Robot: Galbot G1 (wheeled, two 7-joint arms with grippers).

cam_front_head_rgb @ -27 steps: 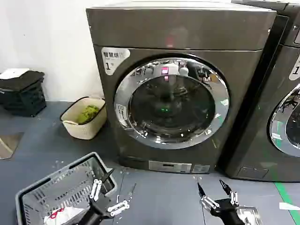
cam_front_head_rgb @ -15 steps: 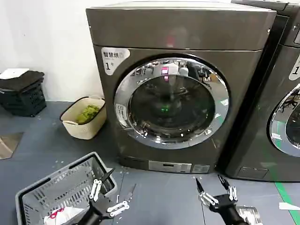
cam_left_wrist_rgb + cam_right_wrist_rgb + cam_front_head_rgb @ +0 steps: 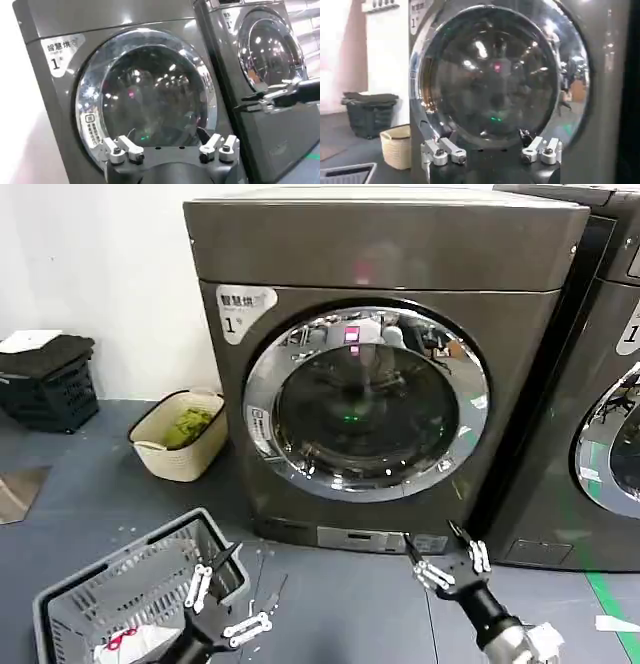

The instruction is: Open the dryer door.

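Dryer door [image 3: 365, 404] is shut, sitting flush in the front of the dryer [image 3: 380, 254], which has a white sticker [image 3: 243, 309] reading "1" plus some Chinese characters at its upper corner. A second similar machine [image 3: 600, 384] stands right beside it, and on the floor there's one cream basket [image 3: 180, 434] with something green inside, one grey crate [image 3: 120, 589] and one black bin [image 3: 45, 379]. Right gripper [image 3: 443, 556] is low, just in front of the dryer's base with fingers spread; left gripper [image 3: 232, 596] hovers by the grey crate, fingers spread too.
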